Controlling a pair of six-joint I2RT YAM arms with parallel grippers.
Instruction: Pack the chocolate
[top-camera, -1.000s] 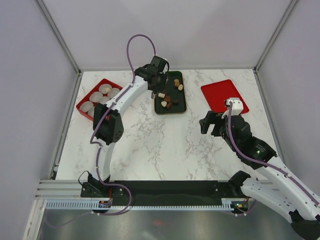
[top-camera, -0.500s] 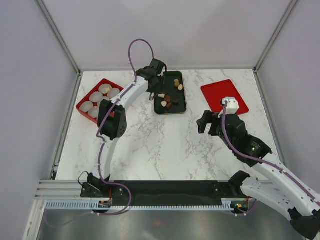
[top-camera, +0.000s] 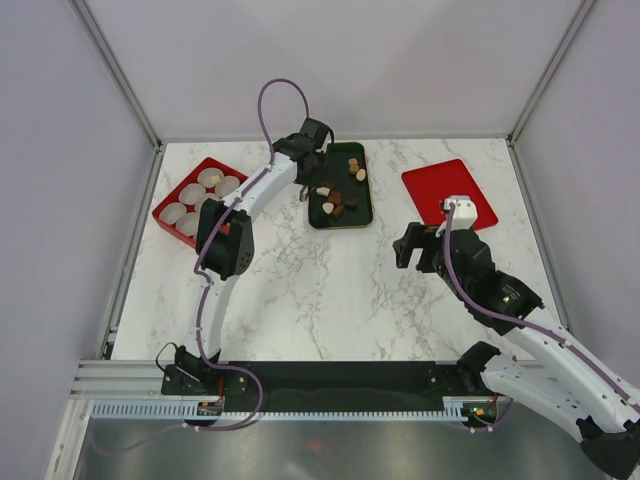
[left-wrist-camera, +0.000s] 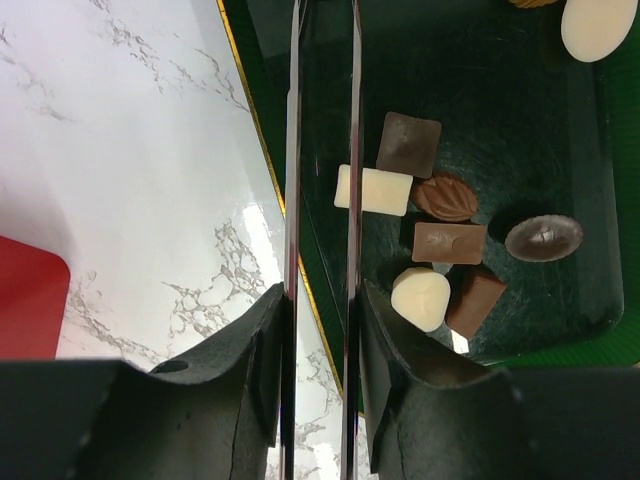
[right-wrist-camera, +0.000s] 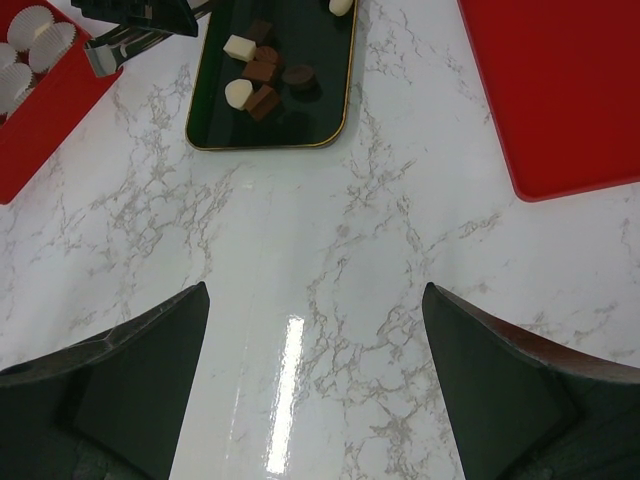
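L hand (left-wrist-camera: 320, 310) w/ tongs (left-wrist-camera: 352, 150) now lower, over tray (left-wrist-camera: 500, 90) edge

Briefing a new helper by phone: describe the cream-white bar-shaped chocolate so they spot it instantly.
On the marble table, find the dark green tray at the back, between the red box of paper cups and the flat red tray. Among the chocolates clustered at its near end are two cream-white pieces. Yours is the flat oblong bar beside a dark square, not the rounded lump.
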